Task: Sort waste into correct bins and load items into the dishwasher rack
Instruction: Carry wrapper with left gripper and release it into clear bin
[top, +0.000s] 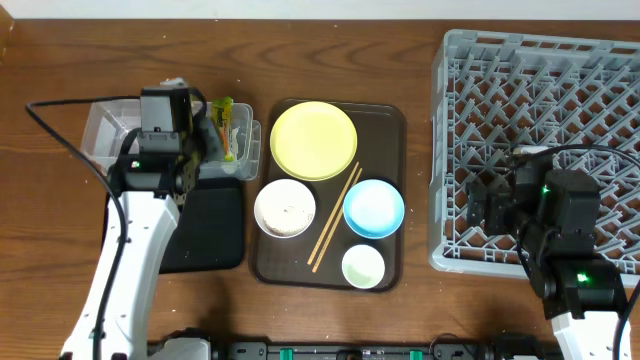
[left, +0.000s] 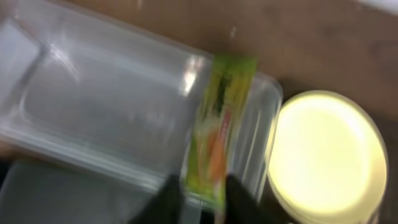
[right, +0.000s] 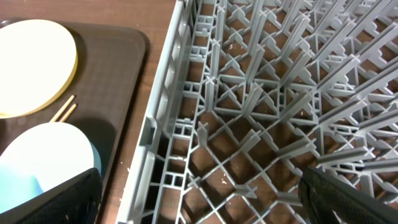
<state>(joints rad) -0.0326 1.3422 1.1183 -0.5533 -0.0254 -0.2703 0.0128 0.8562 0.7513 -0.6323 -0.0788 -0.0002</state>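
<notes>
- The left gripper (left: 202, 202) is above the near end of the green-yellow-orange snack wrapper (left: 217, 134), with nothing between its two dark fingers.
- The wrapper is lying in the right end of the clear plastic tub (left: 112, 106), at the left of the table.
- The black tray (top: 205, 230) is lying just near of the tub, beside the left edge of the dark brown serving tray (top: 385, 130).
- The yellow plate (top: 313, 140) is sitting at the far end of the serving tray.
- The white bowl (top: 285, 208) and the light blue bowl (top: 373, 208) are sitting side by side nearer, with the two wooden chopsticks (top: 335, 218) lying slanted between them.
- The small pale cup (top: 363, 266) is standing at the near right of that tray.
- The right gripper (right: 202, 205) is hanging over the near left part of the grey dishwasher rack (top: 540, 90), its fingers spread wide and holding nothing.
</notes>
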